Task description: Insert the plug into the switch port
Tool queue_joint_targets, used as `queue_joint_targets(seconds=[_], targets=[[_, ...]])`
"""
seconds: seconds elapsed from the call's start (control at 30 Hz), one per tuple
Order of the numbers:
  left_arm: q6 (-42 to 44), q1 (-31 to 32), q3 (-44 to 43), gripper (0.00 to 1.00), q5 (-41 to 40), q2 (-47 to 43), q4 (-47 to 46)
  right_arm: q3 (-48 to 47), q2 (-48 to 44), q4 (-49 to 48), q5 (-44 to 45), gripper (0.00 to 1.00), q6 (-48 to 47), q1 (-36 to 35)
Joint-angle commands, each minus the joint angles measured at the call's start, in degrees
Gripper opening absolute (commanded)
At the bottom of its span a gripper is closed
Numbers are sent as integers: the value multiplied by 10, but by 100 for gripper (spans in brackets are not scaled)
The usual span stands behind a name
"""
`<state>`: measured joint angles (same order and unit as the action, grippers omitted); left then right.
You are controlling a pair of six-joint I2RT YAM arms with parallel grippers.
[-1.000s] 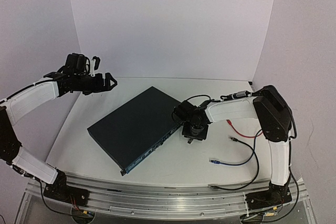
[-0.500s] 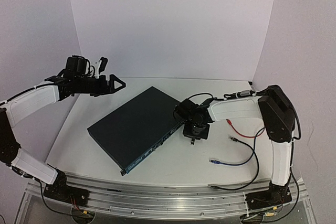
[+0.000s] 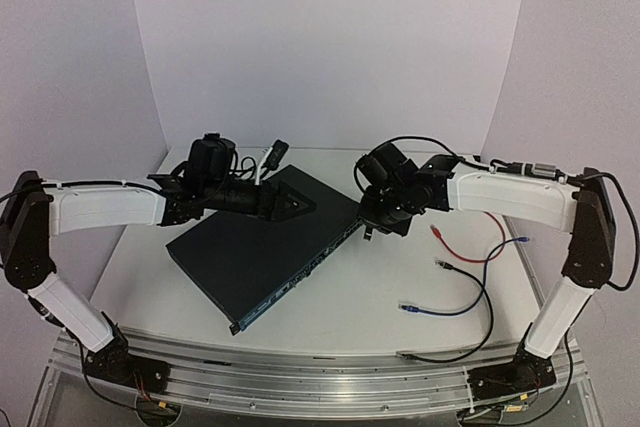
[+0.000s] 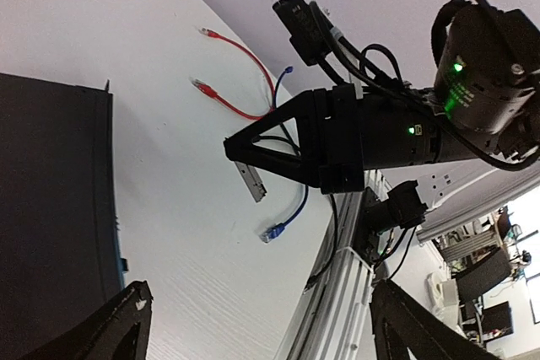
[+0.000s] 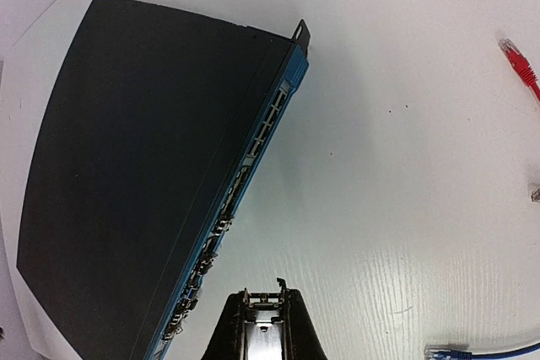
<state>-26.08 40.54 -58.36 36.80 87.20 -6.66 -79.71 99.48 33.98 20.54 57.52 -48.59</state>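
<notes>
The switch (image 3: 262, 242), a flat dark box, lies slantwise on the table, its socket row (image 5: 246, 162) on the blue-edged face turned to the right. My right gripper (image 3: 371, 230) hangs above the table beside the switch's far right corner. In the right wrist view that gripper (image 5: 263, 297) is shut on a small pale plug (image 5: 265, 305), a hand's width from the sockets. The left wrist view shows the plug (image 4: 253, 181) sticking out of its tips. My left gripper (image 3: 298, 205) hovers over the switch's far end; its fingers stand wide open and empty (image 4: 257, 301).
Loose cables lie on the table right of the switch: a red one (image 3: 455, 247), a black one with its plug (image 3: 443, 264), and a blue plug (image 3: 405, 305). White walls close the back and sides. The metal rail (image 3: 300, 377) runs along the near edge.
My right gripper shut at the table and rose with the plug toward the switch's far corner. My left arm swung right from the far left to over the switch.
</notes>
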Motion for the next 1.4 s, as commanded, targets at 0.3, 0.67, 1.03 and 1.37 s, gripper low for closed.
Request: queue_joint_targets(seconds=[0.3, 0.67, 1.03, 1.37], targets=[[-100, 73, -74, 72, -34, 151, -126, -86, 10, 2, 11, 5, 18, -14], [-180, 77, -57, 67, -48, 194, -244, -93, 24, -1, 4, 5, 41, -23], [-199, 79, -54, 63, 5, 218, -298, -43, 0, -90, -20, 4, 51, -24], [-252, 78, -31, 63, 115, 201, -416, 122, -93, -366, -96, 4, -10, -25]])
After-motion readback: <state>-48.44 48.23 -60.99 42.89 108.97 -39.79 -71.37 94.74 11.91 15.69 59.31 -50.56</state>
